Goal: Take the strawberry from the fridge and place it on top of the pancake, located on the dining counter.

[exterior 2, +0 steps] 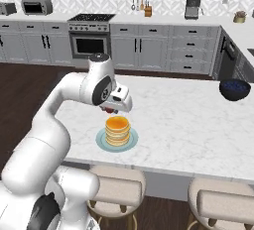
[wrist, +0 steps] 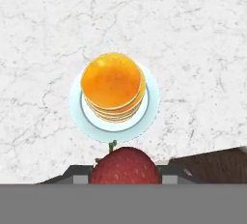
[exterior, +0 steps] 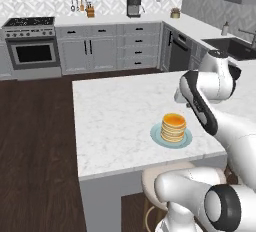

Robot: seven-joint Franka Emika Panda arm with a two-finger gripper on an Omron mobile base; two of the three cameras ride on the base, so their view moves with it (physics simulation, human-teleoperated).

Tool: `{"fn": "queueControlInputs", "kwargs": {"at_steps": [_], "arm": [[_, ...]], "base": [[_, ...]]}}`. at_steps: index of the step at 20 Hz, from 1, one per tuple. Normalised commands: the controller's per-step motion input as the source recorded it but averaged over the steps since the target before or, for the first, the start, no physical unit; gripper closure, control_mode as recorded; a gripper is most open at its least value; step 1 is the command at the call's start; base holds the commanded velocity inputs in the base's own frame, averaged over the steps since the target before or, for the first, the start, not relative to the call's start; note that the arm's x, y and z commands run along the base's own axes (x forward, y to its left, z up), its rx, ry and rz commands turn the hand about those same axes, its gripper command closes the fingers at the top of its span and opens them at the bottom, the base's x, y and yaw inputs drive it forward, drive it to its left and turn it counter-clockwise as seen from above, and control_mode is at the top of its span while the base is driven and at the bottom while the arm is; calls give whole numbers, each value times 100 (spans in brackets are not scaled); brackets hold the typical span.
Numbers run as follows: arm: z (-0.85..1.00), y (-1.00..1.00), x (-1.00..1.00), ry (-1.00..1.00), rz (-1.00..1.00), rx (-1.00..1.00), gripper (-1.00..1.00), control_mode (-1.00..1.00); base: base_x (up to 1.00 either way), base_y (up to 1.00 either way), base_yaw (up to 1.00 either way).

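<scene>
Fingers: the fingers (wrist: pixel 125 177) are pinching the strawberry (wrist: pixel 125 166), which is sitting between them at 6 o'clock in the hand view, a small green stem pointing up.
Gripper position: it is hanging above the dining counter (exterior 2: pixel 198 125), high up, off the near side of the pancake (exterior 2: pixel 117 130).
Plate: the pale blue-green plate (exterior 2: pixel 101 143) is carrying the pancake stack with orange syrup on top; nothing else is lying on it.
Bowl: a dark bowl (exterior 2: pixel 234 89) is standing at 3 o'clock on the counter, well apart, holding something dark blue.
Stools: two round stools (exterior 2: pixel 119 187) are standing under the near edge.
</scene>
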Motion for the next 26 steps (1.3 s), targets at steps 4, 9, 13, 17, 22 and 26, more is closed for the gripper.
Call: {"fn": "queueControlInputs", "kwargs": {"at_steps": [4,9,13,17,22,26], "arm": [[-54,16,100,5,-4,-4,100,-100],[-60,-15,62,2,1,0,100,-100],[-53,0,-1,21,4,0,100,-100],[-37,0,-1,13,0,0,100,-100],[-6,1,0,-2,0,0,100,-100],[-19,8,0,-1,0,0,100,-100]], "base": [[0,0,0],[0,0,0],[0,0,0],[0,0,0],[0,0,0],[0,0,0]]}}
